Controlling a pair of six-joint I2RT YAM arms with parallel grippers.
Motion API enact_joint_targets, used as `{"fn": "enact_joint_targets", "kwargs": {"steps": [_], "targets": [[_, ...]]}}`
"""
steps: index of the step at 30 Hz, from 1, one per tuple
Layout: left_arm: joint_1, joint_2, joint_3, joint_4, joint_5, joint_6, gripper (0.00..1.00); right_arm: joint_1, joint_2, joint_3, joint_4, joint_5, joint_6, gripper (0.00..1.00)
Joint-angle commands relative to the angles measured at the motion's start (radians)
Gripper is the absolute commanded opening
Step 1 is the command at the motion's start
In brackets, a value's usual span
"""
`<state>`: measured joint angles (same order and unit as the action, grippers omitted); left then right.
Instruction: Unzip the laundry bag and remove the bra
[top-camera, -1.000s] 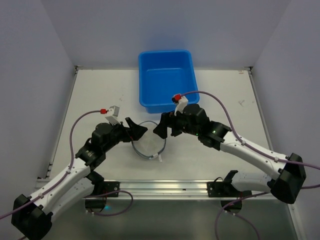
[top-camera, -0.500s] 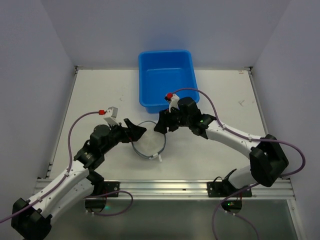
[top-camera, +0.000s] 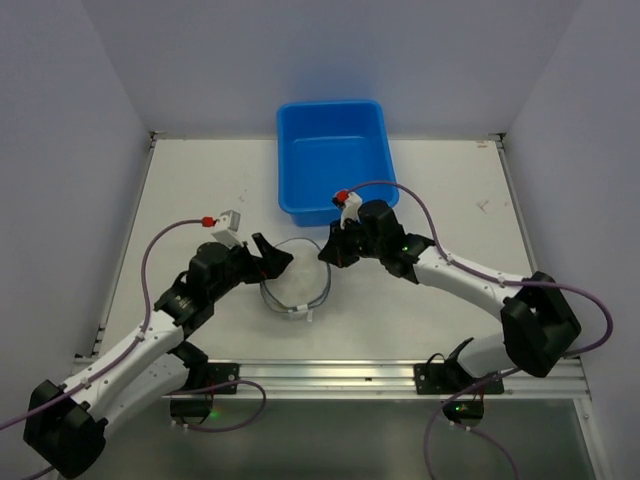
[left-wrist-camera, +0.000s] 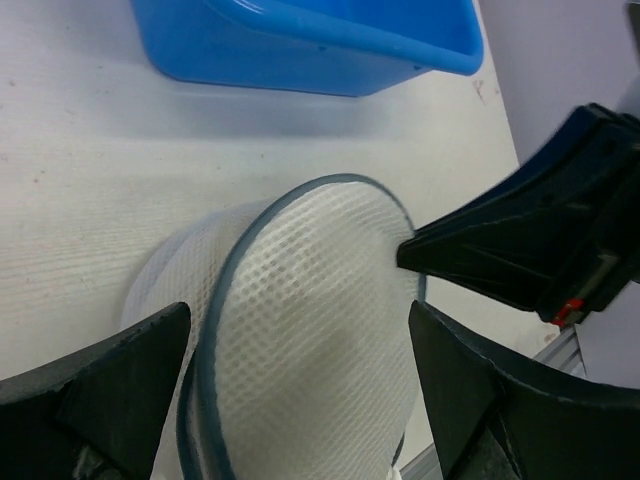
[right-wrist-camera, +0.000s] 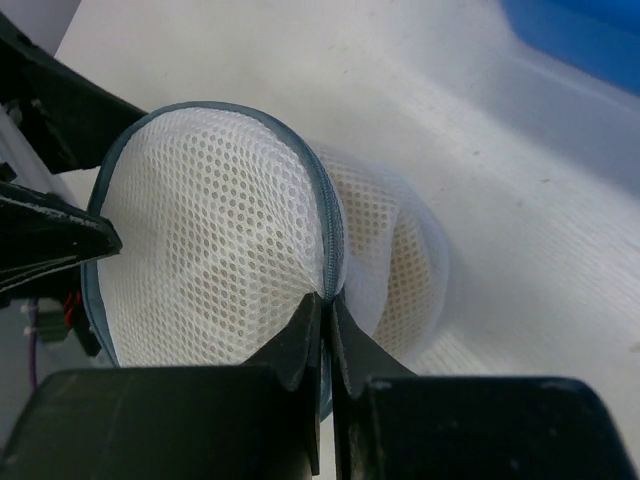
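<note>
left gripper (top-camera: 276, 257) jaws wide, at the left rim of the laundry bag (top-camera: 297, 282), not clamping it. Bag sits mid-tabletop (top-camera: 450, 190), just on the near side of the blue tub (top-camera: 330, 106) at the far edge. right gripper (top-camera: 328, 252) pinched tight on the bag's dark zip rim.

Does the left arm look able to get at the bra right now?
Probably not. The left gripper, open, straddles the laundry bag, but its zip looks closed, so mesh covers the bra, seen only as a yellowish tint. The right gripper is shut on the zipped rim.
</note>
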<state>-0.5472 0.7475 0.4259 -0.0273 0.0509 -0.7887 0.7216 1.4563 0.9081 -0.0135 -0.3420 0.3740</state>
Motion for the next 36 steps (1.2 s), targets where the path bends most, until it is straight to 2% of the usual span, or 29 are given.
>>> {"fn": "enact_joint_targets", "kwargs": {"steps": [1, 4, 9, 14, 19, 23, 28, 31, 36], "targets": [[0.009, 0.056, 0.125, -0.045, -0.077, 0.025, 0.93, -0.002, -0.144, -0.035, 0.021, 0.222, 0.011, 0.0], [0.021, 0.107, 0.217, -0.105, -0.14, 0.032, 0.95, -0.001, -0.266, -0.09, 0.021, 0.313, 0.011, 0.0], [0.088, 0.179, 0.31, -0.161, -0.125, 0.017, 0.97, 0.053, -0.384, -0.158, 0.017, 0.273, -0.09, 0.0], [0.139, 0.207, 0.317, -0.189, -0.074, 0.017, 0.98, 0.166, -0.464, -0.198, 0.017, 0.158, -0.161, 0.02], [0.153, 0.191, 0.275, -0.221, 0.01, 0.058, 0.97, 0.193, -0.519, -0.259, 0.027, 0.019, -0.21, 0.0], [0.153, 0.17, 0.254, -0.258, 0.076, 0.121, 0.96, 0.249, -0.58, -0.298, 0.035, -0.109, -0.314, 0.0], [0.153, 0.127, 0.215, -0.284, 0.155, 0.16, 0.95, 0.285, -0.619, -0.282, -0.035, -0.284, -0.391, 0.03], [0.153, 0.13, 0.203, -0.278, 0.214, 0.177, 0.95, 0.309, -0.613, -0.285, -0.049, -0.368, -0.452, 0.08], [0.153, 0.148, 0.186, -0.267, 0.305, 0.207, 0.93, 0.4, -0.522, -0.217, -0.211, -0.408, -0.579, 0.26]]}}
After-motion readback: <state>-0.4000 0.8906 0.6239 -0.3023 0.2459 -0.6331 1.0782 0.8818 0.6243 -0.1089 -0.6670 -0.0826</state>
